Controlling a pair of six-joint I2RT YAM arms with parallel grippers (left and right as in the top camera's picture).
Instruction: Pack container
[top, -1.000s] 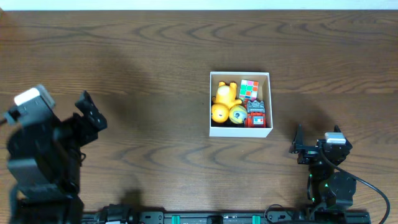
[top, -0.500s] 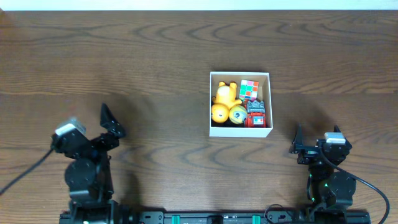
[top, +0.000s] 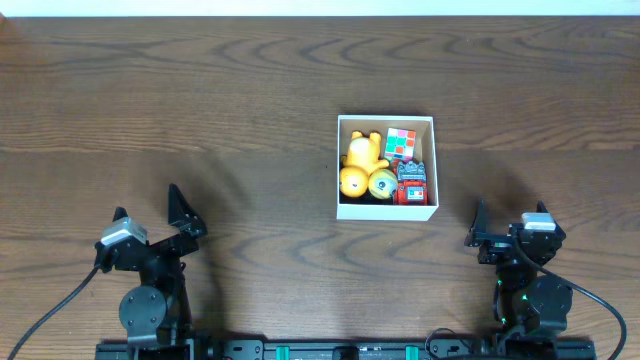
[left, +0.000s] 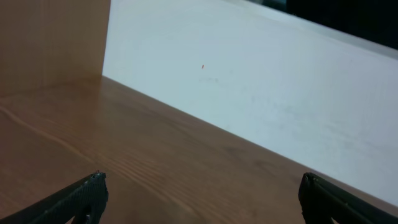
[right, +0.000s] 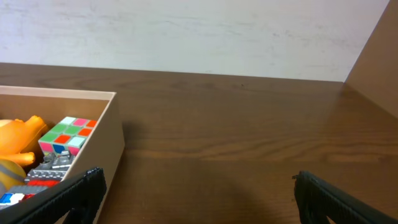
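The left claw (top: 150, 212) stands with its two fingers spread wide and nothing between them, and its own camera shows both dark tips (left: 202, 198) apart over bare brown wood. Compared with a second ago, the left arm has dropped from a raised pose by the left edge of the desk (top: 250, 90) and has settled low at the front edge, a little farther in from the front-left corner than half a second ago. The right claw (top: 511, 222) also stands open and empty, its tips (right: 199, 194) parted, and it sits where it was in both earlier views, near the front edge toward the front-right corner. The container (top: 388, 212) has not shifted: it rests on the desk right of the middle, about halfway between the front and back edges. It lies well apart from the left claw, up and far to that claw's right, and nearer to the right claw, just ahead of it and to its left, where the right wrist view shows its tan wall (right: 112, 140). Inside lie a yellow toy (top: 360, 152), a puzzle cube (top: 401, 143), a yellow-green ball (top: 382, 183) and a red brick toy (top: 411, 184), packed close as before.
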